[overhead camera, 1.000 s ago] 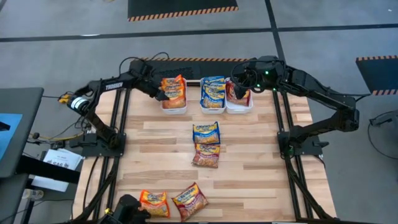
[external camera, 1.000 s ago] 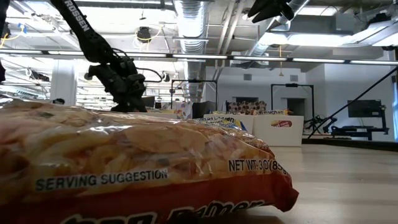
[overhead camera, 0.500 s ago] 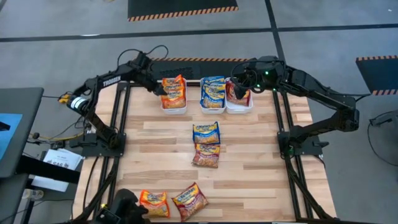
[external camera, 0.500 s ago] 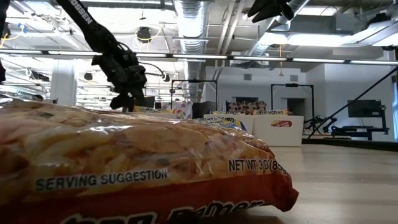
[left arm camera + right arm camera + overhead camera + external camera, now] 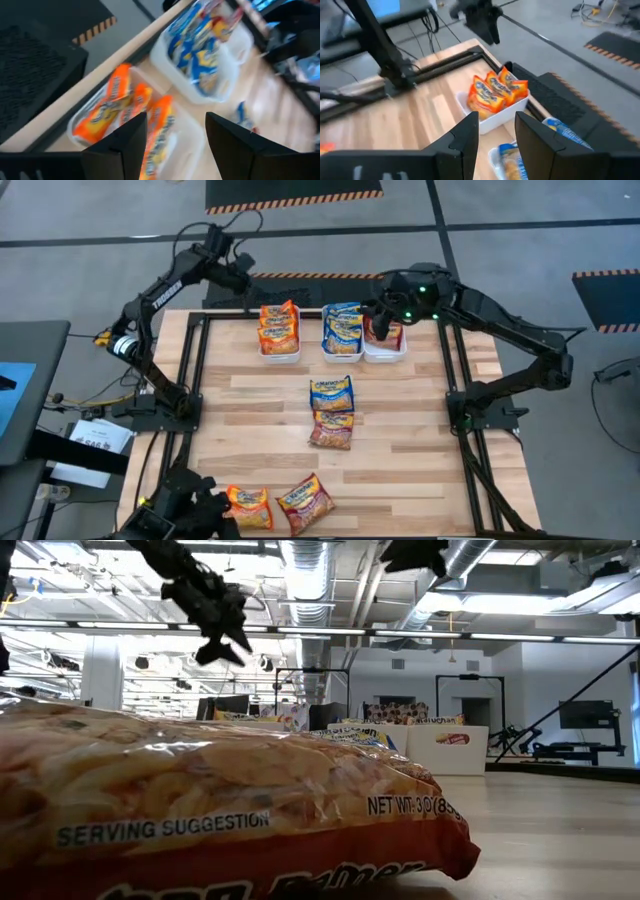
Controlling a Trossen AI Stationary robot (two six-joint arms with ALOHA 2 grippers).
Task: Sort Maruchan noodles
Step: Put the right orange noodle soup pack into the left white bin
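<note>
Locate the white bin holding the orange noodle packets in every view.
High view: the orange-packet bin is leftmost of three at the table's far edge.
Low view: hidden behind the near packet; cannot be picked out.
Left wrist view: the bin sits just beyond the fingers.
Right wrist view: the bin is mid-picture.
Shared landmark: the blue-packet bin beside it.

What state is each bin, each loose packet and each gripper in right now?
Left bin: holds orange packets.
Middle bin: holds blue packets.
Right bin: holds red packets.
Four loose packets: flat on table.
Left gripper: open, empty.
Right gripper: open, empty, above right bin.
</note>
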